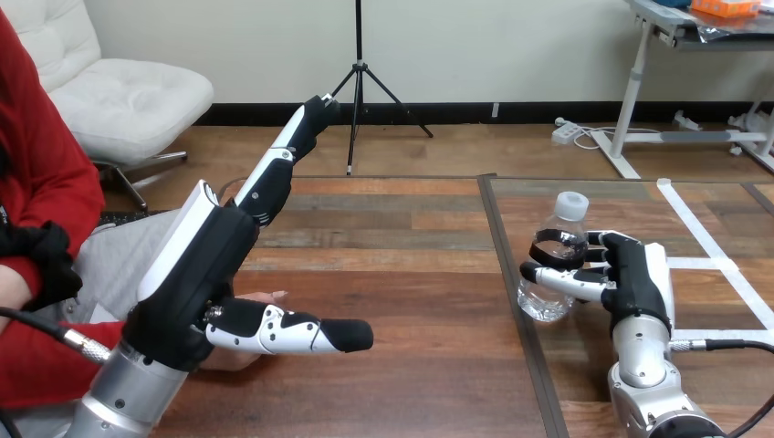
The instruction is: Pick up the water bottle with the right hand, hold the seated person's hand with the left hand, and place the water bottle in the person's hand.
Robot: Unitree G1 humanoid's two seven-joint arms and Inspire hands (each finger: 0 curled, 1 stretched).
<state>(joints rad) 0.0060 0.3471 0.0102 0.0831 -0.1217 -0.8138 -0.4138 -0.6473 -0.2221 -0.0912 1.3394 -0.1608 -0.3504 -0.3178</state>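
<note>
Left hand (196,274): nearest the lens, over the table's near-left corner; fingers straight and spread upward, thumb stretched flat toward the table's middle; nothing grasped.
Water bottle (555,265): upright in the table's right half, about midway between near and far edge, just beside the dark strip (511,301) that crosses the table (411,274) from near to far. Base at or just above the wood; cannot tell which.
Bottle build: clear plastic, white cap (572,205) on; contents hard to judge.
Handling, my judgement: light, thin-walled, likely to dent under a hard squeeze; smooth sides may slip, so an even, moderate wrap suits it better than a pinch.
Where to hold: mid-body, below the shoulder, leaving the cap and the lower body free for the receiver.
Right hand (630,274): fingers curled round the bottle's middle from its right side, clasping it there.
Person's hand (265,298): at the near-left of the table, partly hidden under the left hand; the two are close, one over the other, contact unclear; no robot finger curls round it.
Gap: bottle and person's hand well apart, less than half the table's width between them.
White tape (703,237): lines on the table's right side, behind the right hand.
</note>
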